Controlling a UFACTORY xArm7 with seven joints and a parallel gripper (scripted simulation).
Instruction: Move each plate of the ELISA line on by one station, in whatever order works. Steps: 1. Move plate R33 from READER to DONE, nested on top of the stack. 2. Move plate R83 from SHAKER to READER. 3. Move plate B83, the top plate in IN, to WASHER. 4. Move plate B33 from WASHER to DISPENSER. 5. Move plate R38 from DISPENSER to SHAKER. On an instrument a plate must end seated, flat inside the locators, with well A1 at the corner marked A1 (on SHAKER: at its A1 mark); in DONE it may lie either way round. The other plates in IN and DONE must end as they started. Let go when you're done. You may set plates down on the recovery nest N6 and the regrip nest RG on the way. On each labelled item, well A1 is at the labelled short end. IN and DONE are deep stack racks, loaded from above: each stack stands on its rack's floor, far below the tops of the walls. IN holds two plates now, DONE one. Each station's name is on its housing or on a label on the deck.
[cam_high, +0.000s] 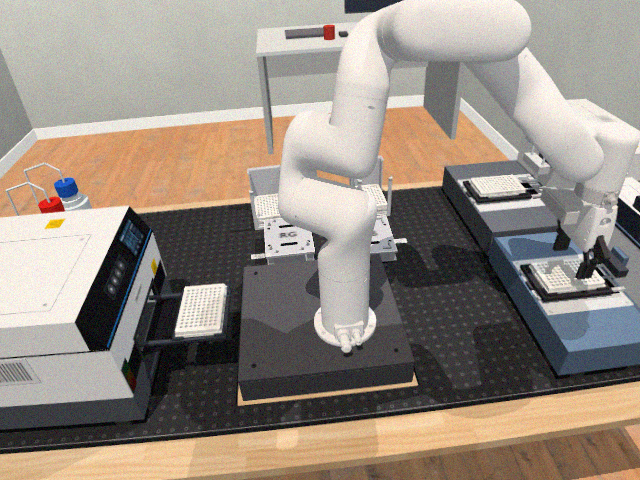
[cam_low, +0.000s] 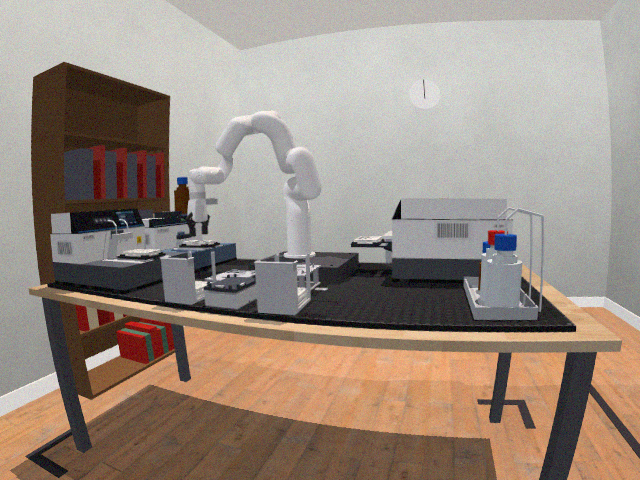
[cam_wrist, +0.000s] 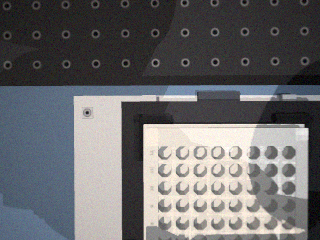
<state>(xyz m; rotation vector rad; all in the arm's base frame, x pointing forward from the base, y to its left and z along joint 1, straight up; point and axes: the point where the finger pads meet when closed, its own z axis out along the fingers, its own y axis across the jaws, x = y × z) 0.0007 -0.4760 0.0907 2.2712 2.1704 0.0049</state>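
The wooden worktop (cam_high: 361, 434) carries a black perforated deck mat (cam_high: 454, 330) — instruments, racks, bottle tray (cam_low: 504, 311) and arm pedestal (cam_high: 268, 372) standing on it.

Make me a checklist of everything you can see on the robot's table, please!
Surface: black perforated deck on a wooden table.
Job's things: a well plate on the blue station; another plate on the grey station behind; one plate on the reader tray; regrip nest RG.
Clutter: capped bottles in a tray.
Gripper: gripper open, straddling the blue station's plate, holding nothing.
Cables: nothing seen.
Surroundings: bookshelf, wall clock, side table.
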